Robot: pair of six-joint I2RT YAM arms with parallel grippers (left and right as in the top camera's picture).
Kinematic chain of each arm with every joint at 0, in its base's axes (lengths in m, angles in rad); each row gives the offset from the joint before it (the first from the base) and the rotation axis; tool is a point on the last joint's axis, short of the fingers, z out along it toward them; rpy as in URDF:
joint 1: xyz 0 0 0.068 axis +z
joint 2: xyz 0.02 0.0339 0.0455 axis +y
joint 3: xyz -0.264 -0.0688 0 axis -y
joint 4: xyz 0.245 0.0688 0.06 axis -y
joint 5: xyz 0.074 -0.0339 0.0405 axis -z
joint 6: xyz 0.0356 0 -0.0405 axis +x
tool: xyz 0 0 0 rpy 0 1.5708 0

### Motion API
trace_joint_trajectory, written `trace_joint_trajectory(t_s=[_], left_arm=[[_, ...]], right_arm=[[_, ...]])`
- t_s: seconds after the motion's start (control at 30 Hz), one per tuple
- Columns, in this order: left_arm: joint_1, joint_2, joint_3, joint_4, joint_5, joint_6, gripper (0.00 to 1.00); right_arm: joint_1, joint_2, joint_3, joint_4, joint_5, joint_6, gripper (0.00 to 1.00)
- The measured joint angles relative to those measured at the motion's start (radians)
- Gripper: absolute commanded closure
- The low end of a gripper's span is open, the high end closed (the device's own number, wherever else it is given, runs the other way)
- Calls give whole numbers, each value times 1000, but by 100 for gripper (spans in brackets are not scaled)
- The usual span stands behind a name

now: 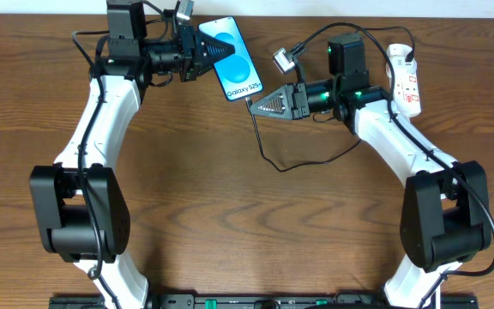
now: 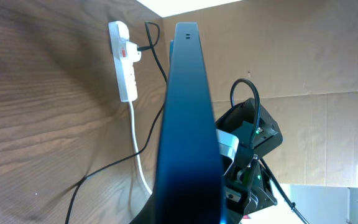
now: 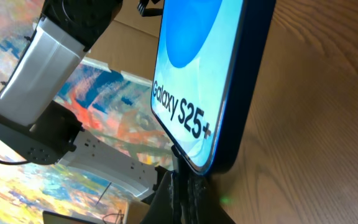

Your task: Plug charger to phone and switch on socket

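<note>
Phone [image 1: 237, 60] is gripped at far centre by the closed left gripper [image 1: 217, 50]. Charger [image 1: 279, 168] tip is pinched in the right gripper [image 1: 260, 104] at the phone's near end; seating cannot be confirmed. Socket [image 1: 406, 81], far right, is judged still unswitched.

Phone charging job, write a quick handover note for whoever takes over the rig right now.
Left hand: shut on the phone, at its top end.
Right hand: shut on the charger tip, at the phone's bottom edge; can't tell if it is seated.
Done: charger's white plug is in the power strip, far right.
Left: confirm the tip is in, then press the strip's switch.
</note>
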Motion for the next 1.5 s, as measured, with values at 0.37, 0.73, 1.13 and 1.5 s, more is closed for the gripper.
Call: trace_joint_trajectory(t_s=[0.37,0.73,1.13,1.5], left_arm=[[0,0,0,0,0,0,93],[0,0,0,0,0,4,93],[0,0,0,0,0,8,93],[0,0,0,0,0,8,93]], right_arm=[[2,0,-1,0,0,0,99],[2,0,-2,1,0,0,99],[2,0,-2,9,-1,3,99],[3,0,-2,35,3,45,99]])
